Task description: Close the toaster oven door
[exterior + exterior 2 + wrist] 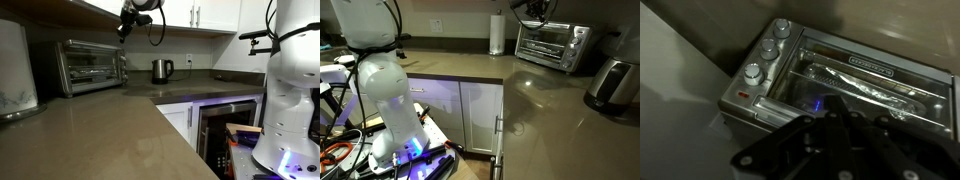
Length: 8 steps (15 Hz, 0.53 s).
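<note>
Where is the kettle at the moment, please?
In an exterior view, the kettle stands on the counter against the back wall, right of the toaster oven.

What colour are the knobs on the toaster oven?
The knobs are silver; the wrist view shows them best.

toaster oven (90, 66) on counter (110, 130), kettle (162, 70) near it, end effector (123, 32) above

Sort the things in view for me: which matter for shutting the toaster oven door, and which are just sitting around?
For the job:
- toaster oven
- door
- claw, above the oven

Lying about:
- kettle
- paper towel roll
- under-counter appliance
</note>
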### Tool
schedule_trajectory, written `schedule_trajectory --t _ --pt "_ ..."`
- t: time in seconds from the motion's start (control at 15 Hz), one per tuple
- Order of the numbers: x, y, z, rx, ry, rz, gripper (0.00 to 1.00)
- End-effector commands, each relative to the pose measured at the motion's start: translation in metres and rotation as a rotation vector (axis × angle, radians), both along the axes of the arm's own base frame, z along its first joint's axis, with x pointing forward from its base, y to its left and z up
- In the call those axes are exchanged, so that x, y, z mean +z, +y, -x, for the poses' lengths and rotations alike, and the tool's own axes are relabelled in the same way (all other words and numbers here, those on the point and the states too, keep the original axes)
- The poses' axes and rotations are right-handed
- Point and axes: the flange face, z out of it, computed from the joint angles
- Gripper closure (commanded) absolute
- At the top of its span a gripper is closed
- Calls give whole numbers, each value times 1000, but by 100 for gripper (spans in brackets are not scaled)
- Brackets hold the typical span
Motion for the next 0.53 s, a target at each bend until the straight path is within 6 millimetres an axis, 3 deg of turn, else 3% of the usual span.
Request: schedule_trajectory --t 0.0,0.2,0.47 --pt "-2 24 30 6 80 -63 100" --pt "-11 50 44 10 140 -80 100" --pt "-39 93 61 24 221 -117 100"
